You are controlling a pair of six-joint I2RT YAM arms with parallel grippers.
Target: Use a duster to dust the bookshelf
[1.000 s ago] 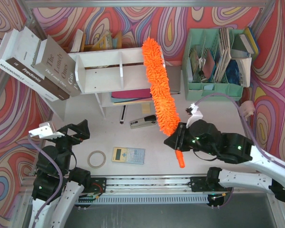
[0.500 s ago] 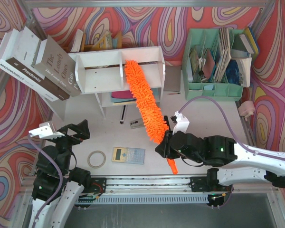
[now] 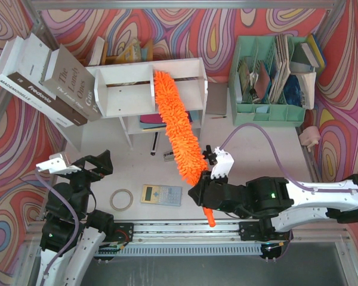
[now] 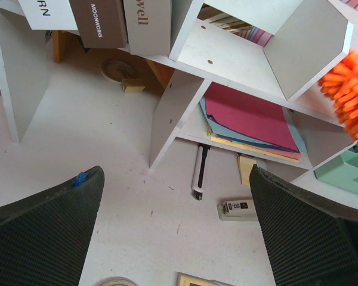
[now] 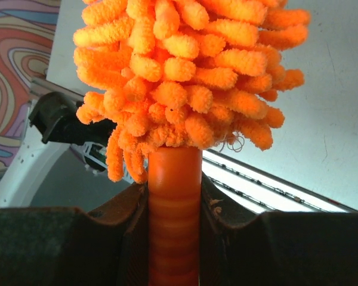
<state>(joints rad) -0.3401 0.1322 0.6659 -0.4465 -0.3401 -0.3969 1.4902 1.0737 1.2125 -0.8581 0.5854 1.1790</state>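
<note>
The white two-tier bookshelf point(image 3: 128, 83) stands at the back centre of the table and also shows in the left wrist view point(image 4: 227, 59). The orange fluffy duster point(image 3: 176, 128) lies slanted across it, its tip on the top shelf near the middle divider. My right gripper point(image 3: 201, 193) is shut on the duster's orange handle point(image 5: 173, 208), just below the fluffy head point(image 5: 185, 71). My left gripper point(image 3: 89, 167) is open and empty, held above the table at the front left; its fingers point(image 4: 45, 226) frame bare table.
Large books point(image 3: 45, 77) lean at the shelf's left. A mint-green file organiser point(image 3: 271, 71) stands back right. A stapler point(image 4: 238, 209), a pen point(image 4: 199, 173), a tape roll point(image 3: 121, 199) and a calculator point(image 3: 161, 195) lie on the table in front of the shelf.
My right arm has swung left with the duster. Its head has swept from the shelf's right end to the middle of the top shelf. The left arm has not moved.
</note>
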